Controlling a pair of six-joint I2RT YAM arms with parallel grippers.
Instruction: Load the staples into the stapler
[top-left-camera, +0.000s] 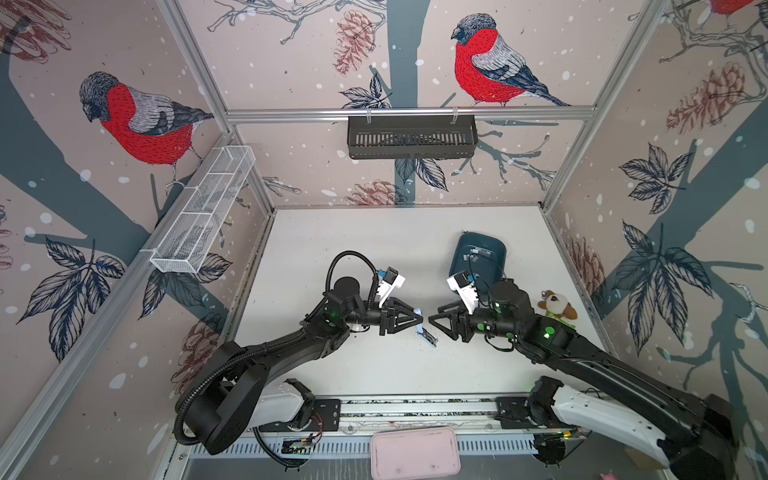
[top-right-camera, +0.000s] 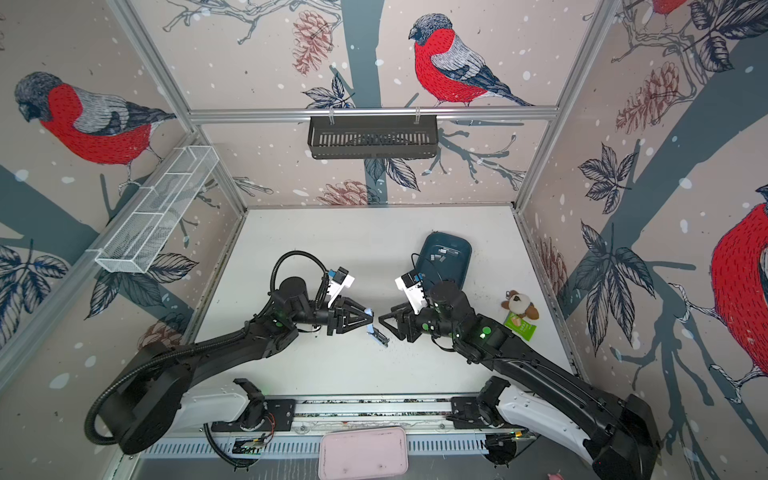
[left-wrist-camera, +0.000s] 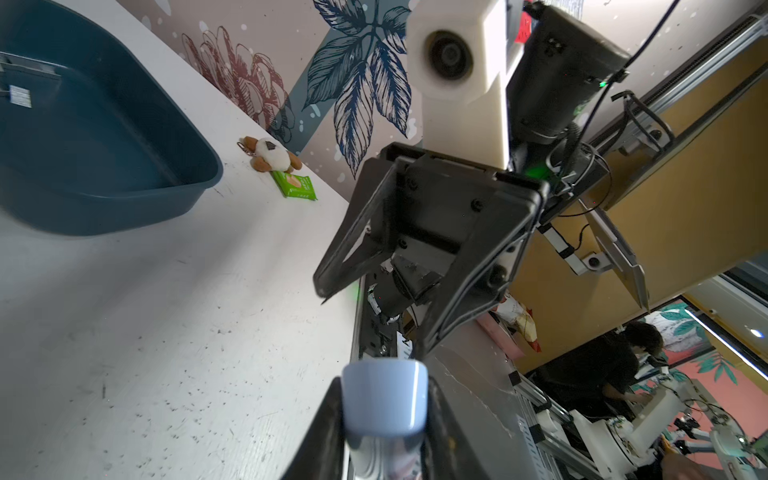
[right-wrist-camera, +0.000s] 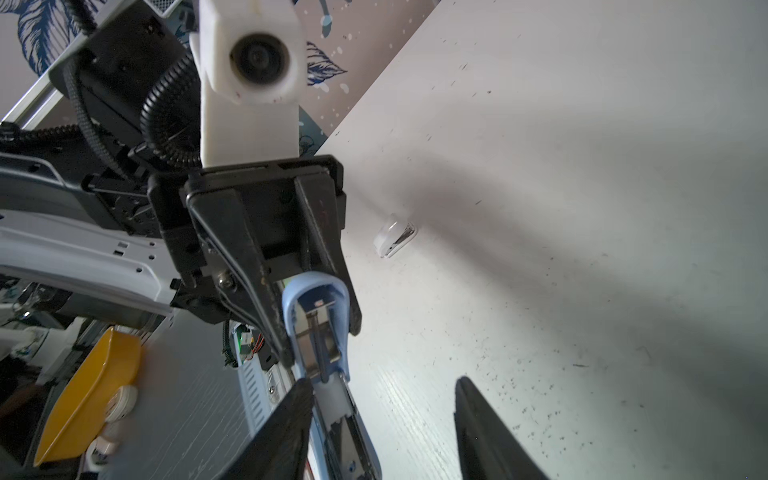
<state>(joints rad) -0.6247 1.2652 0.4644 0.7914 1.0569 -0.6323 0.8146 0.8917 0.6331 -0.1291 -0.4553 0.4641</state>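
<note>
A: Entry one, stapler?
B: Pale blue plastic shell, silvery metal works inside. Hinged open, cap standing away from the magazine rail. Cap end pinched between the fingers of the left gripper and held raised. Rail end slanting down toward the table, contact there not discernible. Well apart from the dark teal tray, off its near left corner in both top views.
A: Entry two, staples?
B: Short, thin, silvery-grey strips, tiny beside the stapler. Loose, lying flat on the floor inside the tray. Exact count not readable.
</note>
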